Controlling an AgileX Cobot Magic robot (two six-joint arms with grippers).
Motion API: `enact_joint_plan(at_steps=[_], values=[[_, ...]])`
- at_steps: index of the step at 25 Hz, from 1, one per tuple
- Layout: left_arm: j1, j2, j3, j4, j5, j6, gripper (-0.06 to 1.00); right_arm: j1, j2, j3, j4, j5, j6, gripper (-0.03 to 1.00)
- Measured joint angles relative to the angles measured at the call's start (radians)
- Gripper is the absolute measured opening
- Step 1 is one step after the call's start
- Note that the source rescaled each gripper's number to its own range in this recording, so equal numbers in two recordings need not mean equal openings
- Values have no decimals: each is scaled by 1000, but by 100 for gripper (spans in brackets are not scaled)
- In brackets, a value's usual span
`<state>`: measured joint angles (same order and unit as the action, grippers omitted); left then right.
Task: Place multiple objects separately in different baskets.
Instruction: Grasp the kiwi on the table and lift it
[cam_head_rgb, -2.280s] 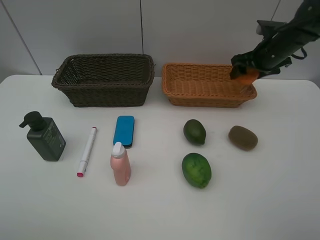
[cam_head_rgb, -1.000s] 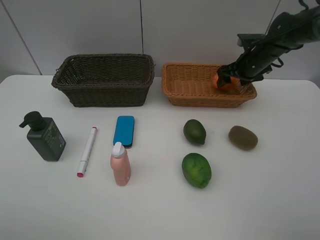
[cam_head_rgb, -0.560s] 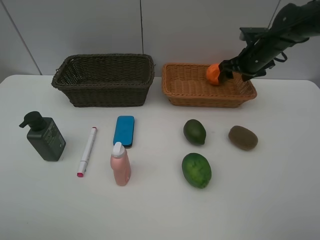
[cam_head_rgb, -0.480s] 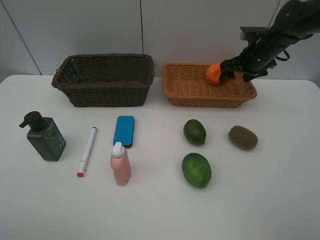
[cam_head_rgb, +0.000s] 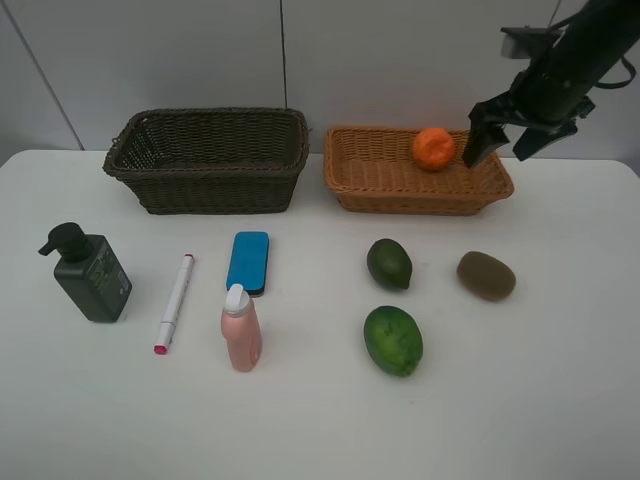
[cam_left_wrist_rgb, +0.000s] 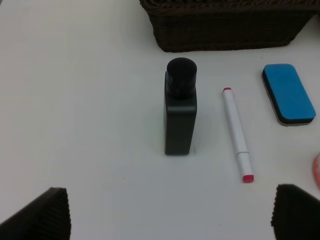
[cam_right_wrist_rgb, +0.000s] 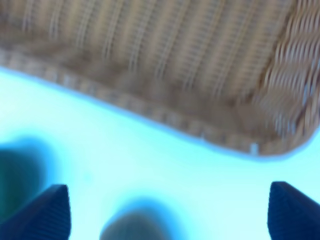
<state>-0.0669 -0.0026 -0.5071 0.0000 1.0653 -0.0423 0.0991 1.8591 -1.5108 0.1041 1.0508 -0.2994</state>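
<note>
The right gripper (cam_head_rgb: 500, 148) is hanging in the upper right of the overhead frame, above the right end of the light orange-tan basket (cam_head_rgb: 420, 206). Its jaws are standing wide apart with nothing between them, which suits a hand that has nothing to carry. Just to its left and clear of its fingers, the orange (cam_head_rgb: 434, 148) is lying inside that basket against the back wall, so that piece looks delivered. The right wrist view is blurring too much to add more than a corner of the weave. Below the basket, in the right half of the frame, the two green fruits (cam_head_rgb: 389, 263) (cam_head_rgb: 393, 340) and the brown kiwi (cam_head_rgb: 486, 275) are waiting on the tabletop (cam_head_rgb: 560, 400), well spaced, probably so each can be taken singly. The left gripper (cam_left_wrist_rgb: 165, 217) is likewise hanging released and empty, looking down on the dark green pump bottle (cam_head_rgb: 90, 275), which is standing upright at the left edge of the overhead frame. Beside it the white marker (cam_head_rgb: 174, 302), the blue eraser block (cam_head_rgb: 248, 261) and the pink bottle (cam_head_rgb: 241, 330) are lined up in front of the dark brown basket (cam_head_rgb: 205, 160), which appears to be holding nothing; that grouping suggests these are meant for it.
</note>
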Motion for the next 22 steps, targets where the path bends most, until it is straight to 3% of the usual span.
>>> enact_joint_plan(at_steps=[4,11,18,22], values=[[0,0,0,0,0,0,100,0,-28,2,-15,139,-52,100],[0,0,0,0,0,0,100,37,-46,76,-4,167,-126,100],[0,0,0,0,0,0,100,92,-47,241,-31,59,-151,100],[0,0,0,0,0,0,100,92,-47,345,-70,-58,-160,100]])
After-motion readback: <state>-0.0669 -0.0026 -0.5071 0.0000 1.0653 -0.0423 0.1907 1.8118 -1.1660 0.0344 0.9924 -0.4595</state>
